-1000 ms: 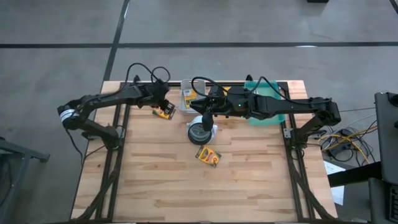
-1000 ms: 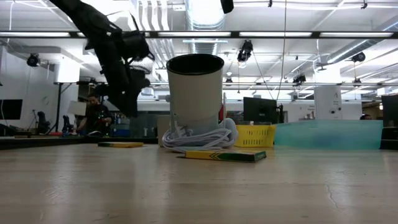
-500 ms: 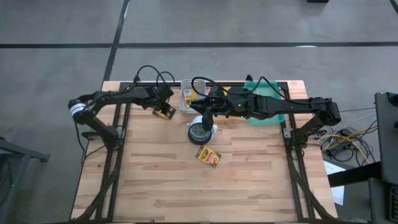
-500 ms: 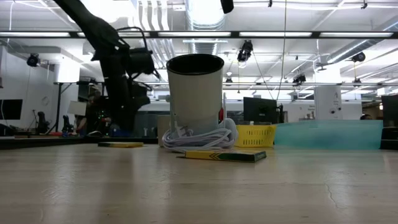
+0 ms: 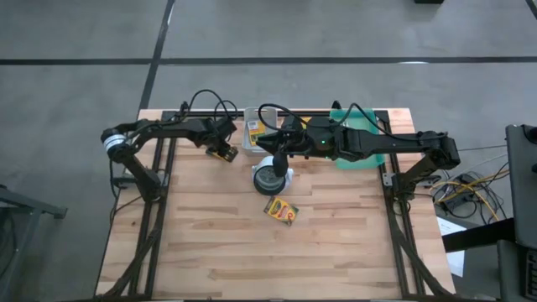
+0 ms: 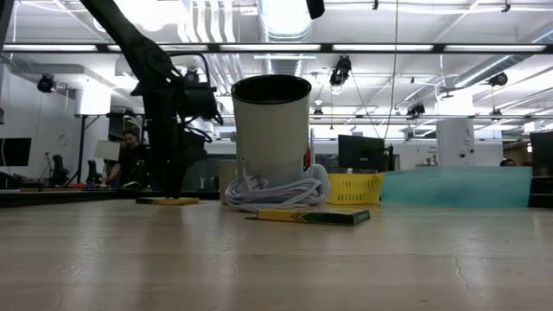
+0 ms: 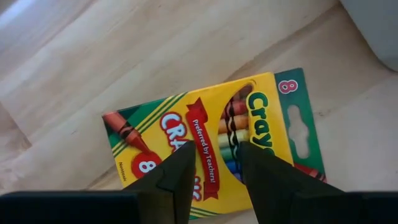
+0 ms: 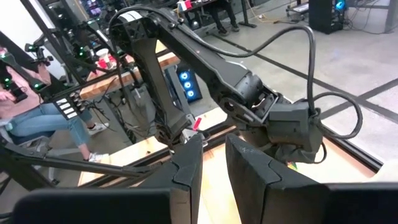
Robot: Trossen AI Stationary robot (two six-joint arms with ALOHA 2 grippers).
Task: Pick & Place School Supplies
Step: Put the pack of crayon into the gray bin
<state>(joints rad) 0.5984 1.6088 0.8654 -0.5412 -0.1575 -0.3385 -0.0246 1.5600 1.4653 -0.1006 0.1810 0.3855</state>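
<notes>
We see the left gripper [image 5: 223, 148] down over a crayon box [image 7: 214, 140] lying flat on the far left part of the wooden table [image 5: 210, 243]. In the left wrist view its fingers [image 7: 180, 171] stand a little apart, with the box's printed face showing in the gap between them; we cannot tell whether they touch the box. In the low view that gripper [image 6: 168, 192] reaches almost to the box [image 6: 168, 201].

A second crayon box [image 5: 280, 210] lies near the table's middle, just on the near side of a white cup [image 5: 269, 177] with a white cord [image 6: 275, 192] coiled at its base. At the far edge sits a clear bin [image 5: 253, 130], and to the right a teal tray [image 5: 369, 159].

The right gripper [image 5: 278, 159] hangs over the cup. Its fingers [image 8: 186, 163] are a narrow gap apart with nothing between them.
</notes>
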